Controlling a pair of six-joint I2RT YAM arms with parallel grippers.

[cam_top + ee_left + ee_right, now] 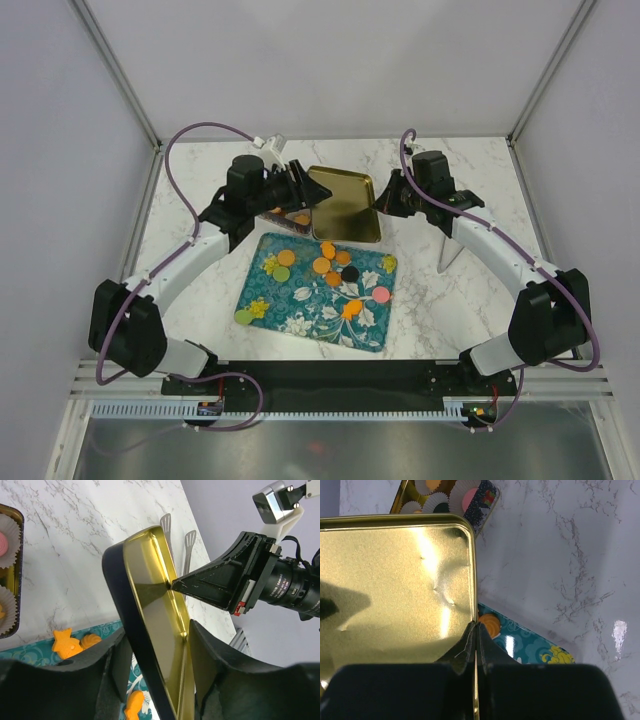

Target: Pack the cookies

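Note:
The cookies (322, 265), mostly orange with a black, a pink and two green ones, lie on a teal floral tray (300, 320). A gold tin lid (345, 205) is held tilted above the tray's far edge. My right gripper (380, 200) is shut on the lid's rim (474, 605), fingertips pinched together (476, 625). My left gripper (303, 188) is open, its jaws either side of the lid's opposite edge (150, 610), with a small gap at one finger (117, 660). Orange cookies (67, 644) show under it.
The tin base (283, 214) with white paper cups (436, 501) sits on the table beyond the tray, below my left gripper; it also shows in the left wrist view (12, 570). Metal tongs (448, 255) lie right of the tray. Marble table, white walls around.

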